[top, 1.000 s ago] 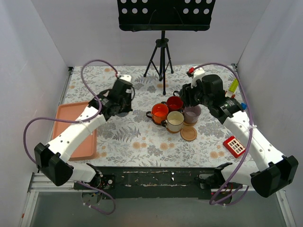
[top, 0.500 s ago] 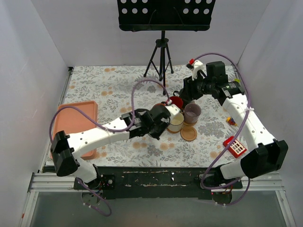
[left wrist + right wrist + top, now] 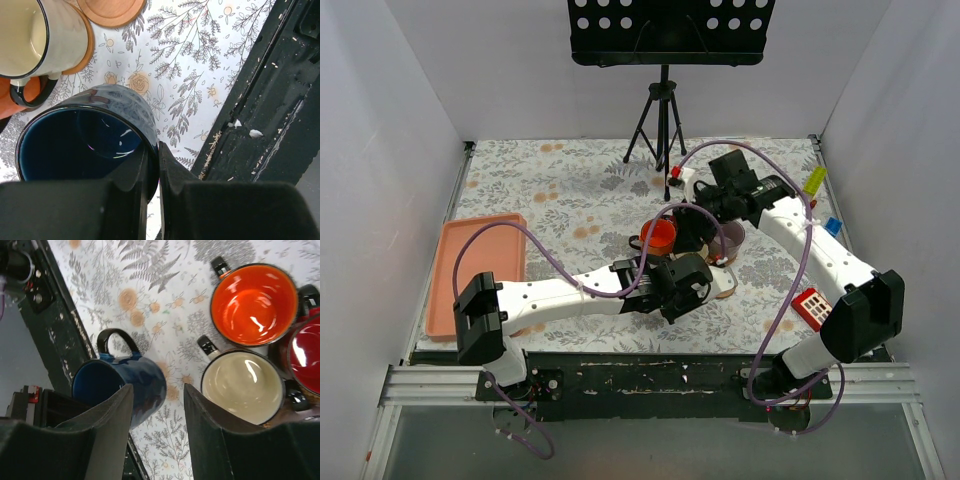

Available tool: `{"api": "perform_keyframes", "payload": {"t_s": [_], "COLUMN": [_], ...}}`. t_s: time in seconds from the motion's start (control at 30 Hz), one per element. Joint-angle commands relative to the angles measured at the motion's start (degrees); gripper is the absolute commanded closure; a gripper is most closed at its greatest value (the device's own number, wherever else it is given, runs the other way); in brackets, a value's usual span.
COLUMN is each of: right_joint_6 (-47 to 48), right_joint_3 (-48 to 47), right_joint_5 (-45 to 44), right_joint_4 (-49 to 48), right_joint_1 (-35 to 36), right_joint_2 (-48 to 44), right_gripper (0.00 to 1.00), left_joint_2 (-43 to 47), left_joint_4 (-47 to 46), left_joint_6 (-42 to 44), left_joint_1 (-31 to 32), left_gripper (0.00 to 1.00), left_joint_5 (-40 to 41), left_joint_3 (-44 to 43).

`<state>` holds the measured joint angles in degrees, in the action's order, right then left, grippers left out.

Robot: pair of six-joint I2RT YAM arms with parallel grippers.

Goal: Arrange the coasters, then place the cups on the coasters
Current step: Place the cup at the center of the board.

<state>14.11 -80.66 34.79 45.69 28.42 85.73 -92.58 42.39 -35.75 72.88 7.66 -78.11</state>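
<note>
My left gripper (image 3: pixel 154 156) has swung from the cup cluster's 9 o'clock round to its 6 o'clock. It is clamped on the rim of the dark blue cup (image 3: pixel 95 125), beside the black front rail (image 3: pixel 270 100); lifted or resting, I can't quite tell. My right gripper (image 3: pixel 157 390), fingers apart and empty, has come in over the cluster. The cream cup (image 3: pixel 30 40) and a bare wood coaster (image 3: pixel 110 7) crowd in at 12 o'clock.

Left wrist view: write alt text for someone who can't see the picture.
The left gripper pinches the rim of a dark blue mug over a floral tablecloth, close to the table's black edge. At upper left a cream mug sits on an orange-brown coaster, with a second, bare coaster beside it.
</note>
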Motion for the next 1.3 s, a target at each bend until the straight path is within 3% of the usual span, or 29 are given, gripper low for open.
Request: {"api": "perform_keyframes", "payload": {"t_s": [0.0, 0.3, 0.77, 0.87, 0.97, 1.0, 1.27], "right_joint_6": [3.47, 3.12, 1.27, 0.57, -0.48, -1.01, -2.86], "right_joint_3": [0.94, 9.46, 17.55, 17.82, 17.56, 17.12, 14.22], "right_joint_5": [0.37, -8.93, -16.24, -16.07, -16.15, -16.33, -18.17], "right_joint_4": [2.91, -3.15, -11.85, -11.94, -11.85, -11.68, -12.12], "right_joint_1": [2.68, 7.96, 11.21, 11.48, 11.48, 11.48, 11.3], "right_joint_2": [-0.83, -5.66, -7.34, -6.55, -6.54, -6.63, -8.83], "right_gripper": [0.48, 0.48, 0.52, 0.65, 0.94, 0.99, 0.99], "left_joint_2": [2.31, 3.01, 1.61, 1.08, 1.52, 1.78, 6.35], "left_joint_4": [-3.63, -4.51, -5.04, -5.04, -5.04, -5.04, -6.09], "left_joint_6": [3.93, 4.72, 5.95, 5.87, 4.81, 4.29, -0.19], "left_joint_1": [0.51, 0.77, 3.14, 3.41, 3.41, 3.41, 3.58], "left_gripper": [1.0, 1.0, 1.0, 1.0, 1.0, 1.0, 1.0], "left_joint_5": [1.66, 2.89, 6.49, 7.45, 7.46, 7.37, 6.84], "left_joint_3": [-2.23, -2.49, -4.33, -4.25, -3.81, -3.46, 2.08]}}
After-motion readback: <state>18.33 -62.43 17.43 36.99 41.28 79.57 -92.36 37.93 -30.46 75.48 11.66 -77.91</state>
